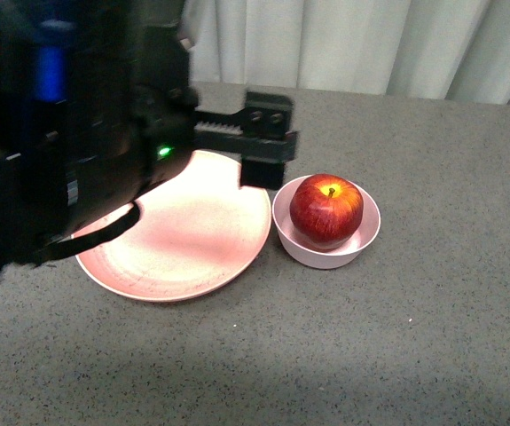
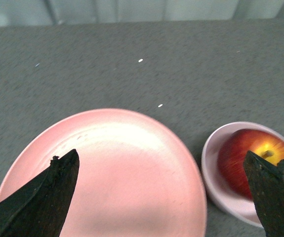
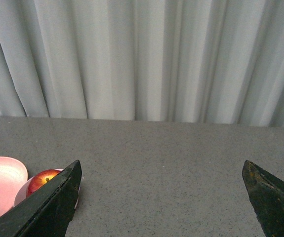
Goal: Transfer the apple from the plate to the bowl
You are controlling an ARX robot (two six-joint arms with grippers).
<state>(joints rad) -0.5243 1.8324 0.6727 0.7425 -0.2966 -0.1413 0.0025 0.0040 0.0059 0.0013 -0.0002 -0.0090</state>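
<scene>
The dark-red apple (image 1: 326,209) sits in the pale-pink bowl (image 1: 368,238), apparently delivered, just beside the left gripper (image 2: 161,197), which hangs spread and empty over the bare salmon-pink plate (image 1: 179,240).

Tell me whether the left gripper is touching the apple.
Apart: in the left wrist view the left gripper is open over the plate; the apple sits untouched in the bowl.

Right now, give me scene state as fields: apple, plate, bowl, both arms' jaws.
apple: sits in the bowl, stem up, not held
bowl: upright on the table, just right of the plate
plate: nothing on it
left gripper: jaws open, above the plate, holding nothing
right gripper: jaws open, holding nothing, off to the side over bare table
task status: apple already in bowl
</scene>
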